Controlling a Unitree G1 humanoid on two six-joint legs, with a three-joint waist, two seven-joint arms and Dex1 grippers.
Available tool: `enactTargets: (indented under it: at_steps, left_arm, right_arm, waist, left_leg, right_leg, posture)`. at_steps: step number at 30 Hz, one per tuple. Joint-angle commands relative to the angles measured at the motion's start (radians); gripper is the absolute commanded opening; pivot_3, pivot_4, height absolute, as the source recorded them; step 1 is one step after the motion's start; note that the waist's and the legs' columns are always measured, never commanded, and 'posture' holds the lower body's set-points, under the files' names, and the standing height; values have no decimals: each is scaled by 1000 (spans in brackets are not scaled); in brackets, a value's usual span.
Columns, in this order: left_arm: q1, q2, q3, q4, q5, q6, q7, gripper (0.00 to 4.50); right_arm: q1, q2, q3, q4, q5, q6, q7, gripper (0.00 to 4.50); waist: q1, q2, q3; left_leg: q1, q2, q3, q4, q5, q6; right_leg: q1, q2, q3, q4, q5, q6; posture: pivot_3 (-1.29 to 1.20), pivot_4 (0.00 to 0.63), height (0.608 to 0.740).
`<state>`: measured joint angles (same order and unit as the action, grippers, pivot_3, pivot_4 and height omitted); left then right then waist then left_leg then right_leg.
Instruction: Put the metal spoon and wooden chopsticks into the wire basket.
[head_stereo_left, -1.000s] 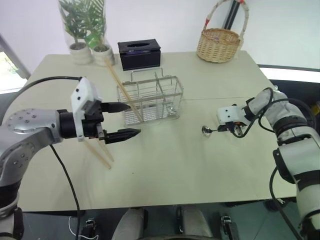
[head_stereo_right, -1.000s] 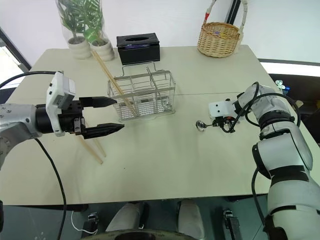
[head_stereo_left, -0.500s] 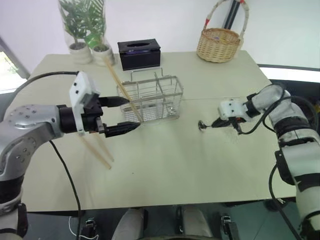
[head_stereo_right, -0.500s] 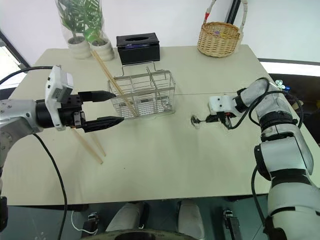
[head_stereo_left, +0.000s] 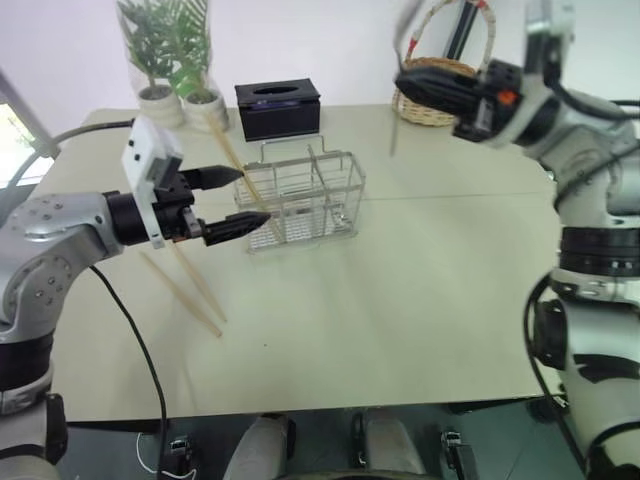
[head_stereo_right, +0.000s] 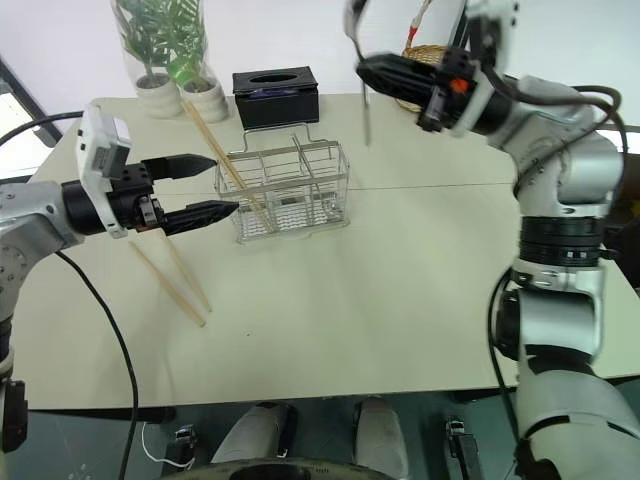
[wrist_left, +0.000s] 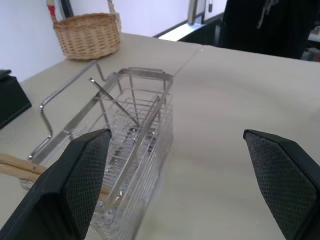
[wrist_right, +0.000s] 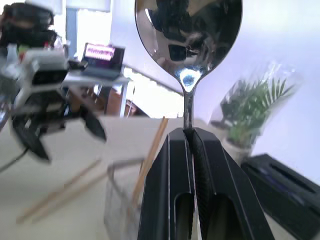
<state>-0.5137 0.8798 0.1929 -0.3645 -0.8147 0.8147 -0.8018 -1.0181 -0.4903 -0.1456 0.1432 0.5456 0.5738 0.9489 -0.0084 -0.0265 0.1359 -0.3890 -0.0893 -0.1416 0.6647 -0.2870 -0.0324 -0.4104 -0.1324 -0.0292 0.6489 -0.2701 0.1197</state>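
Clamped on the thin handle, the right gripper (wrist_right: 189, 137) holds the light, slippery-looking spoon (wrist_right: 188, 30); left gripper (head_stereo_right: 205, 186) gapes.

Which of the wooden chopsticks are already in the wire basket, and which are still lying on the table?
The chopsticks leaning out of the wire basket's left compartment are in. The pair lying flat on the table, in front of the left gripper, is still out.

The beige table (head_stereo_left: 400, 300) bears wire basket (head_stereo_left: 305, 200), apparently two loose wooden chopsticks (head_stereo_left: 185, 290).
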Motion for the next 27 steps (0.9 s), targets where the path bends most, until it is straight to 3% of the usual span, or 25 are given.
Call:
enactTargets:
  at_steps: [1, 13, 14, 15, 22, 27]
  left_arm:
    - [-29, -6, 19, -3, 10, -20, 7, 4500]
    - [-8, 5, 72, -37, -10, 7, 47, 4500]
    - [-4, 6, 77, -42, -13, 11, 52, 4500]
    - [-2, 7, 81, -46, -16, 14, 57, 4500]
    - [7, 7, 96, -59, -19, 28, 73, 4500]
    - [0, -13, 113, -41, -14, 31, 121, 4500]
  right_arm:
    - [-5, 61, 3, -15, -17, -8, -121, 38]
    - [49, 200, 62, 180, -170, -171, -303, 38]
    - [60, 206, 63, 183, -172, -167, -306, 663]
    - [73, 210, 65, 174, -170, -163, -304, 862]
    - [103, 211, 74, 110, -191, -150, -345, 4224]
    - [75, 158, 36, -17, -136, -76, -340, 4371]
  waist:
    - [1, 0, 0]
    - [-8, 0, 0]
    - [-8, 0, 0]
    - [-8, 0, 0]
    - [-9, 0, 0]
    - [-7, 0, 0]
  left_leg:
    - [0, -1, 0, 0, 0, 0]
    - [-2, -2, 1, 0, 0, 1]
    - [-2, -2, 1, 0, 0, 1]
    - [-2, -2, 1, 0, 0, 1]
    - [-1, -1, 1, 0, 0, 0]
    - [-2, -1, 1, 0, 0, 0]
  right_leg:
    - [-1, 0, 0, 0, 0, 0]
    - [-3, 0, 0, 1, 0, 1]
    - [-3, 0, 0, 1, 0, 1]
    - [-3, 0, 0, 1, 0, 1]
    - [-4, 3, 0, 3, 0, 1]
    - [-5, 3, 0, 3, 0, 1]
  posture:
    - [0, 150, 650]
    - [0, 150, 650]
    - [0, 150, 650]
    - [0, 150, 650]
    - [0, 150, 650]
    - [0, 150, 650]
